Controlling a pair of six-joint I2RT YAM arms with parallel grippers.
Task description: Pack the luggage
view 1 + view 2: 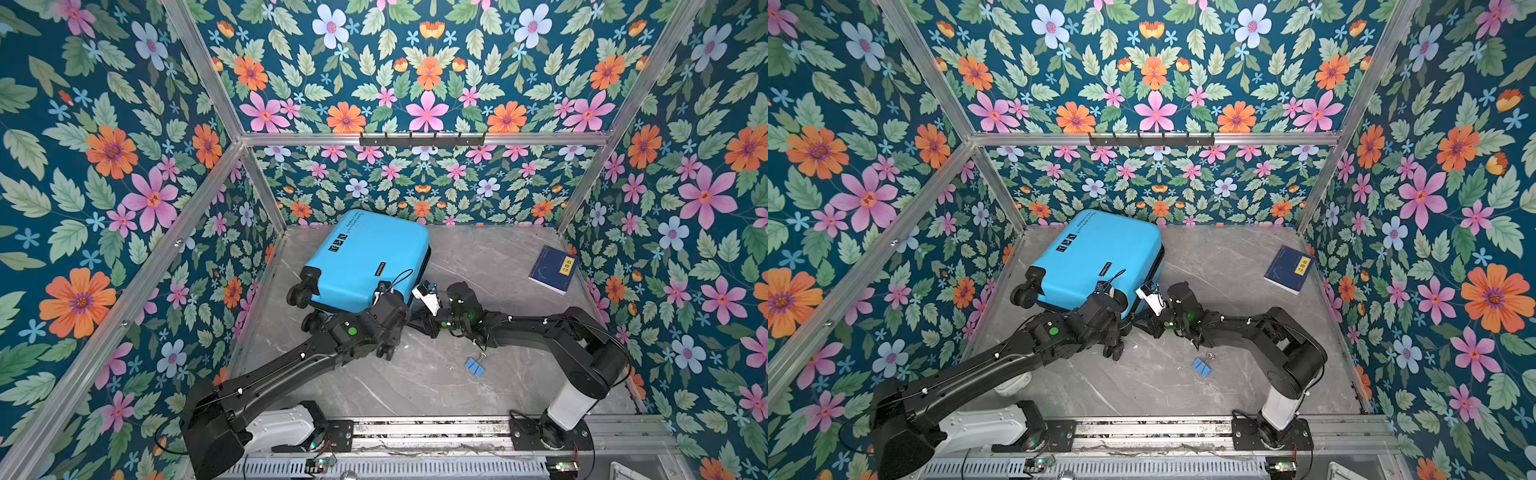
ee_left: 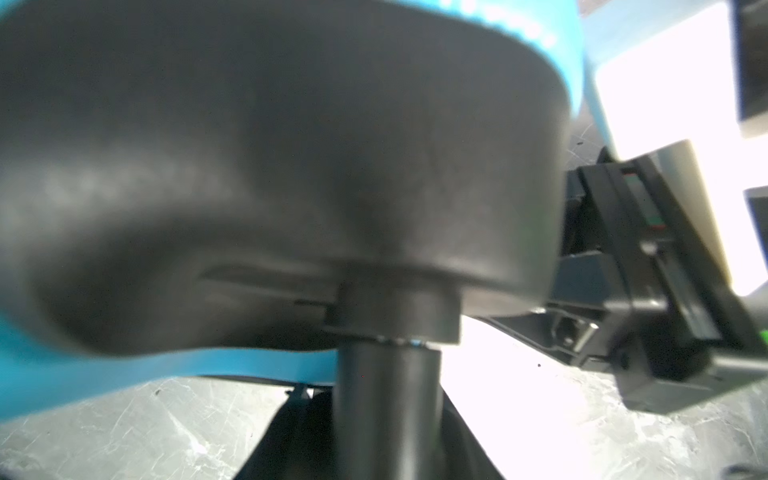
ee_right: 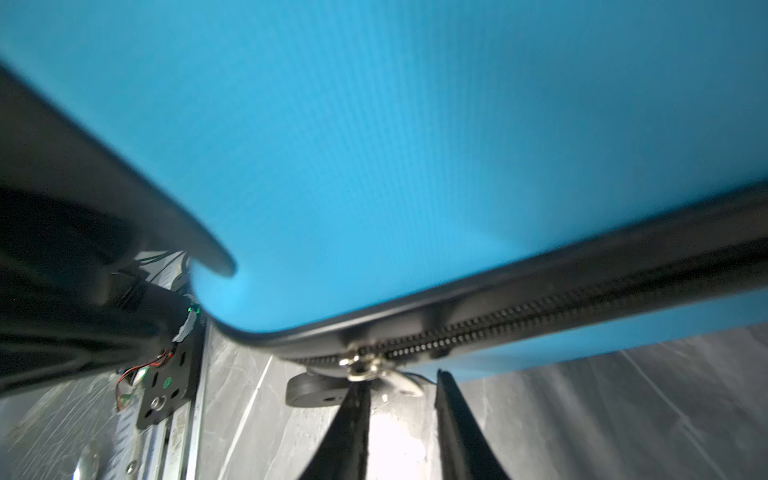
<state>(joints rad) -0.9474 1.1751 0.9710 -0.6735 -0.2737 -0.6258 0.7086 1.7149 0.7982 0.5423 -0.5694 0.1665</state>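
Right hand [image 3: 401, 399], slightly apart, seemingly touches the luggage [image 3: 374, 145] zipper pull [image 3: 365, 369]; left hand [image 1: 388, 297]: cannot tell.

The luggage [image 1: 365, 257] lies closed on the desk [image 1: 490, 257], in its far-left part, with the wheeled end turned toward the near-left. The left hand [image 1: 382, 293] is at the luggage's near side, close against a wheel mount [image 2: 291, 166]. The right hand [image 1: 419, 291] is just right of it, at the luggage's near-right corner, its tips by the zip pull [image 3: 365, 370]. A book [image 1: 552, 269] lies by the right edge, well apart. Binder clips [image 1: 475, 366] lie in the desk's near half, about midway across.
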